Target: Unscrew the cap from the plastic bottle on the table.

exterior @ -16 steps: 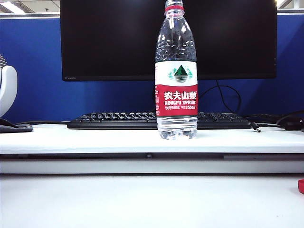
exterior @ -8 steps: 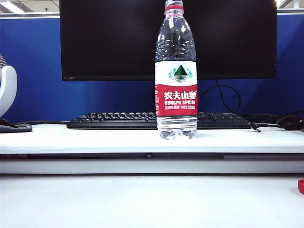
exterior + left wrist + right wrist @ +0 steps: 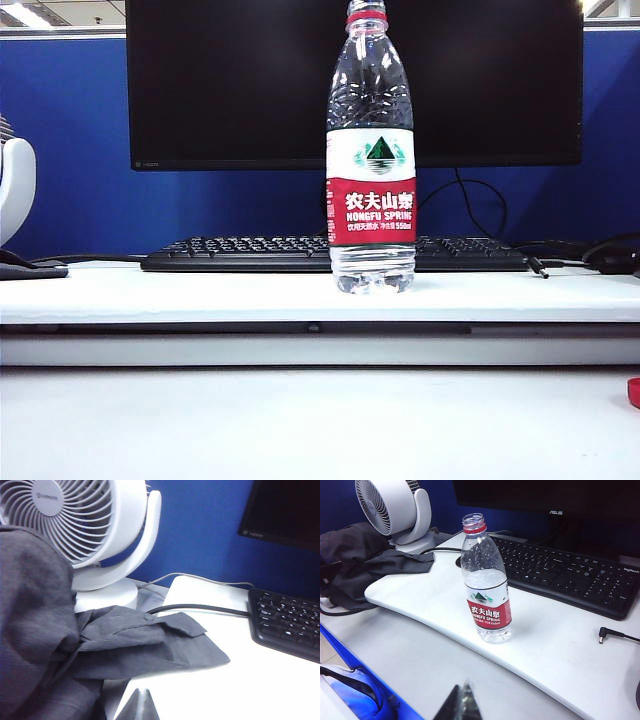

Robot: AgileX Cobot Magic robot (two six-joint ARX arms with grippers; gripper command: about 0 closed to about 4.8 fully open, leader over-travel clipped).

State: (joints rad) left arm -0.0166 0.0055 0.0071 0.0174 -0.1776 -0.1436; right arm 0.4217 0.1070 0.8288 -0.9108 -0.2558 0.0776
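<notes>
The plastic bottle (image 3: 371, 160) stands upright at the centre of the exterior view, on the raised white counter (image 3: 200, 293), just in front of the black keyboard (image 3: 250, 253) and the dark monitor (image 3: 230, 80). In the right wrist view its mouth is open: only the thin red ring sits round the neck, and no cap is on top. A small red object at the lower right edge of the exterior view, on the lower surface well apart from the bottle, is probably the cap (image 3: 634, 391), though it is cut off by the frame.

Neither arm appears in the exterior view. The left end effector (image 3: 139, 706) shows only as dark tips pressed together at the bottom of its wrist view, holding nothing, aimed at a grey cloth (image 3: 125, 645) and a white fan (image 3: 85, 525) away from the bottle. The right end effector (image 3: 461, 705) is likewise closed and empty, low in its wrist view, with the bottle standing well beyond it.

Judging from this, the unscrewing looks finished: the bottle is uncapped and both arms are clear of it, so little or nothing remains.
</notes>
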